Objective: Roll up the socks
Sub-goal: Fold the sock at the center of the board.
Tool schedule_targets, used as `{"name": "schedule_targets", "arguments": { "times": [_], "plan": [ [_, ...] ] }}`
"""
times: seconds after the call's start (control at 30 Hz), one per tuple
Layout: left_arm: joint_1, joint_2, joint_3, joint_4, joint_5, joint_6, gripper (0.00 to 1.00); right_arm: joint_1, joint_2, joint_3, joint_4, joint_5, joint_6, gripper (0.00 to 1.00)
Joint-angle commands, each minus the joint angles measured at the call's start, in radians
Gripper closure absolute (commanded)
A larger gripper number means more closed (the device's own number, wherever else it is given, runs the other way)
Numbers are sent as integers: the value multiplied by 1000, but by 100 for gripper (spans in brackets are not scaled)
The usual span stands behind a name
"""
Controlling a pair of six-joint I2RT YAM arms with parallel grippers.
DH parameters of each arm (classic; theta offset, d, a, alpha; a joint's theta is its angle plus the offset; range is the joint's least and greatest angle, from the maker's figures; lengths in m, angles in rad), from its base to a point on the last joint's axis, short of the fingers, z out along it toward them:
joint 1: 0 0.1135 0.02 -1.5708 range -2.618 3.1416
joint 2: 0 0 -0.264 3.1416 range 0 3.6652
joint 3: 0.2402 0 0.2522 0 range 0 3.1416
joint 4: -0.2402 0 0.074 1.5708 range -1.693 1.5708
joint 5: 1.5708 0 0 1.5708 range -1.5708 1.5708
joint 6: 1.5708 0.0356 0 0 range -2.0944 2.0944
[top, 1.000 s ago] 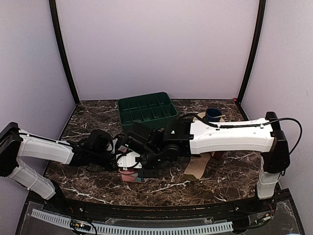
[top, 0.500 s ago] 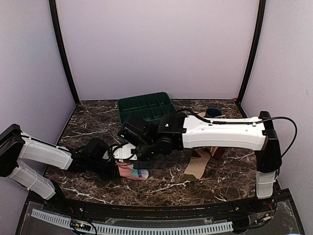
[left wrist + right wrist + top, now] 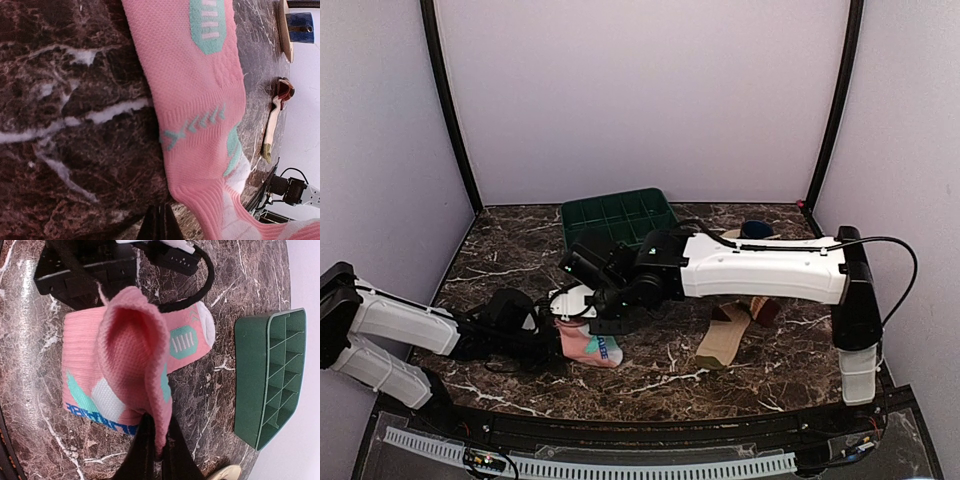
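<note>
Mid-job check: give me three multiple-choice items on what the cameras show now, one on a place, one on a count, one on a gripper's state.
1. Where is the green tray relative to the pink sock?
A nearer the arm bases
B farther back, toward the rear wall
C underneath it

2. How many socks lie on the table?
A one
B two
C three

3. The right gripper is:
A open over the tray
B shut on nothing
C shut on a raised fold of the pink sock

Answers:
1. B: the top view shows the tray behind the sock.
2. B: the pink one plus the tan sock.
3. C: its wrist view shows the fingers pinching lifted fabric.
</note>
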Motion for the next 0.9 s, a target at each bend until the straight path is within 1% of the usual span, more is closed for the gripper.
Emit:
{"name": "schedule_targets", "arguments": {
  "times": [0.0, 0.13, 0.2, 0.27, 0.33, 0.47, 0.57, 0.7, 0.87],
  "plan": [
    [-5, -89, -30, 1, -63, -43, 100, -16, 12, 33, 56, 37, -42, 100],
    [-3, -184, -41, -49, -166, -49, 99, -20, 16, 41, 72, 58, -69, 100],
    [-2, -224, -52, -30, -205, -45, 98, -20, 15, 41, 83, 61, -77, 100],
    [4, -239, -62, 14, -215, -38, 95, -19, 16, 42, 90, 63, -84, 100],
    [17, -219, -58, 45, -192, -31, 94, -20, 16, 44, 96, 64, -88, 100],
    [34, -108, -34, 111, -99, -21, 94, -20, 13, 40, 105, 66, -99, 100],
    [35, -38, -28, 174, -57, -42, 94, -22, 9, 29, 117, 62, -105, 100],
    [39, 18, -29, 249, -30, -68, 94, -28, 8, 16, 137, 60, -116, 100],
    [44, 44, -39, 313, -12, -87, 94, -45, 14, 10, 169, 56, -135, 100]
  ]
}}
